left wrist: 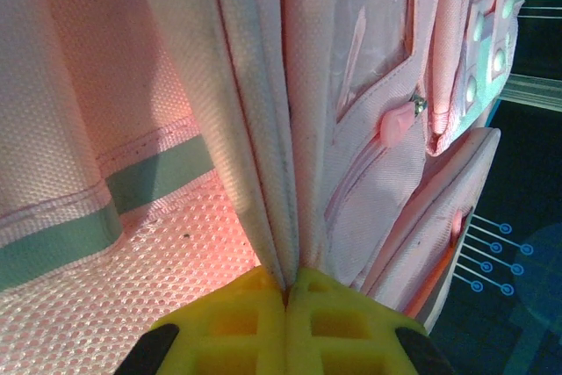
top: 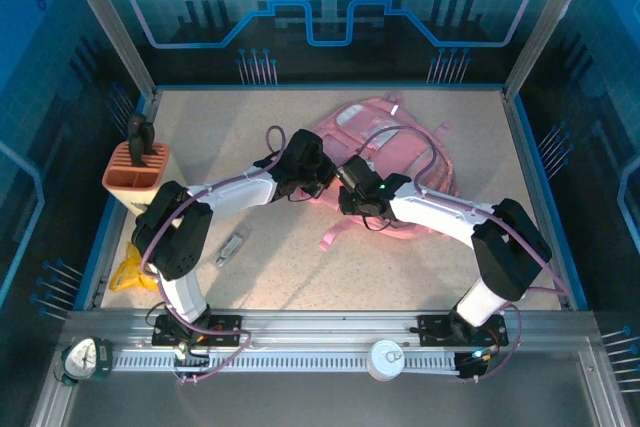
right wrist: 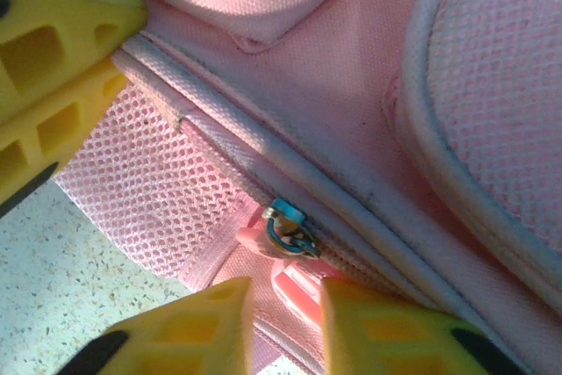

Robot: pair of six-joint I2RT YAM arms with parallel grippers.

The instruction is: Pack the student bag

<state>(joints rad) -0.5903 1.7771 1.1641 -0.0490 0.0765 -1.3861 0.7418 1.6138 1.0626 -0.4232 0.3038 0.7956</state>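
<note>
left gripper (left wrist: 285,294) pinches fold of student bag (top: 390,127), bag right beneath. right gripper (right wrist: 285,322) slightly spread, zipper pull (right wrist: 285,227) just ahead of gap. should centre pull in gap, clamp firmly, drag along track.

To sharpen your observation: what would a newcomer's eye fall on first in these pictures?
The big pink bag lies on the table's far side, both arms bent over it. Up close, the left gripper is shut on a fold of its fabric, and the right gripper stands open at the zipper pull. An orange pen holder stands at the left edge.
</note>
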